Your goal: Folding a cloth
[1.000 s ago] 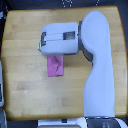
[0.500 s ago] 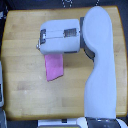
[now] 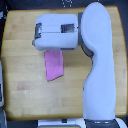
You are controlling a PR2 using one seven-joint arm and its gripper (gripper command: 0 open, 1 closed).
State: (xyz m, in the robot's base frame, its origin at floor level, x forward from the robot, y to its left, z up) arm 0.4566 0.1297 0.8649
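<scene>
In the exterior view, looking straight down, the table (image 3: 20, 90) is a pale honey-coloured wooden board with faint grain lines running across it and rounded corners, its surface smooth and matte. On it lies the cloth (image 3: 54, 66), a thin, flat piece of plain pink-magenta fabric with no pattern, shaped as a slightly skewed rectangle that is longer than it is wide and much smaller than the table. It sits left of the table's centre, its top edge tucked out of sight under the end effector and its lower edge free, slanting a little so the bottom corners are uneven. The fabric looks soft and lies flush on the wood with no clear wrinkles at this resolution. The robot arm (image 3: 100, 65) is a bulky, smooth, white-grey shell with rounded contours; it rises from the bottom edge at the exterior view's right, runs up that side, and bends at a domed joint near the top. From there the boxy forearm reaches toward the exterior view's left, ending in the end effector (image 3: 39, 31), a pale block with a darker grey face at its left tip. It hovers over the cloth's top edge; whether its fingers are apart or together cannot be told from above.
</scene>
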